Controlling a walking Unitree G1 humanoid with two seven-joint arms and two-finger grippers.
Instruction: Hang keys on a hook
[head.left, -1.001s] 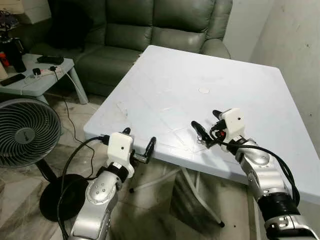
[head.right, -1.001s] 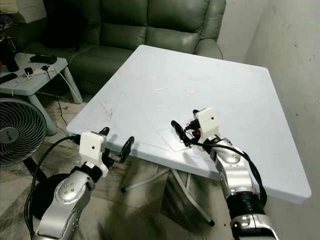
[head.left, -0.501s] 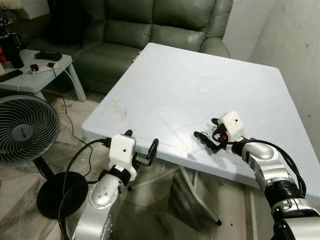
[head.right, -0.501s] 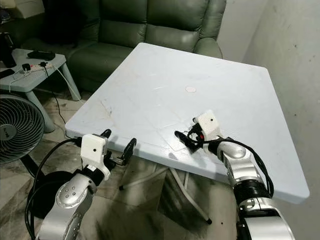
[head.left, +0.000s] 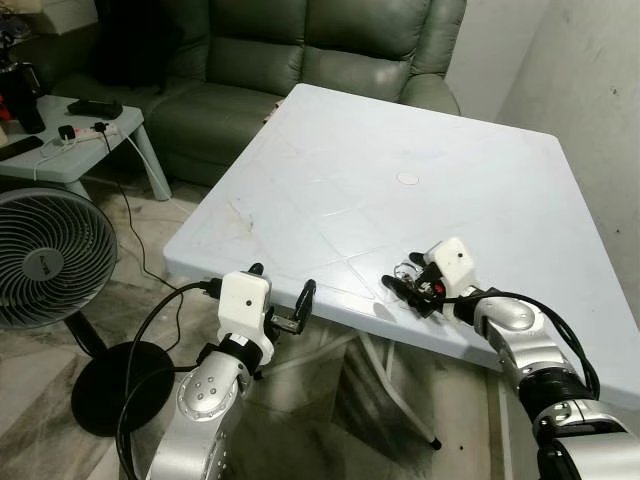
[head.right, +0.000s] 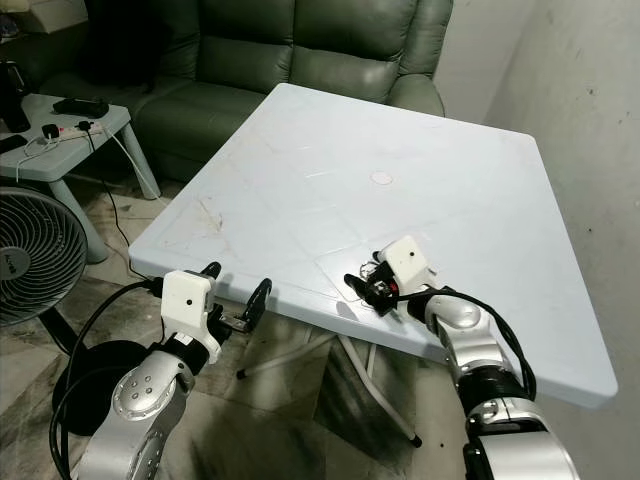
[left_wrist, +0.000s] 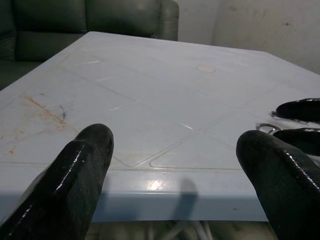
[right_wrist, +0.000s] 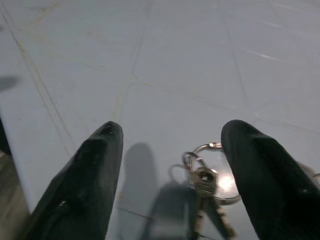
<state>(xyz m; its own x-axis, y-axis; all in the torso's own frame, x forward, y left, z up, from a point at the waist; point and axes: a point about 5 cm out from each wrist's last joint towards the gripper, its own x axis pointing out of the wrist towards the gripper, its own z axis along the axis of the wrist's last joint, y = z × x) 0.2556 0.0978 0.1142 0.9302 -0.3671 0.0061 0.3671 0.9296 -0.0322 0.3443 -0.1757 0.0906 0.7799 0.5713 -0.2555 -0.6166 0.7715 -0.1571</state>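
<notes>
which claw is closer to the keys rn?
Right. The right claw straddles the keys on the table, open. The left claw hangs off the near edge.

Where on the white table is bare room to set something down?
Most of the white plastic table is bare, from the sofa-side edge to its middle. The crowded spot is the near edge, where the right gripper, jaws open, straddles the silver keys.

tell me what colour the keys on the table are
Silver metal keys on a ring, clearest in the right wrist view.
</notes>
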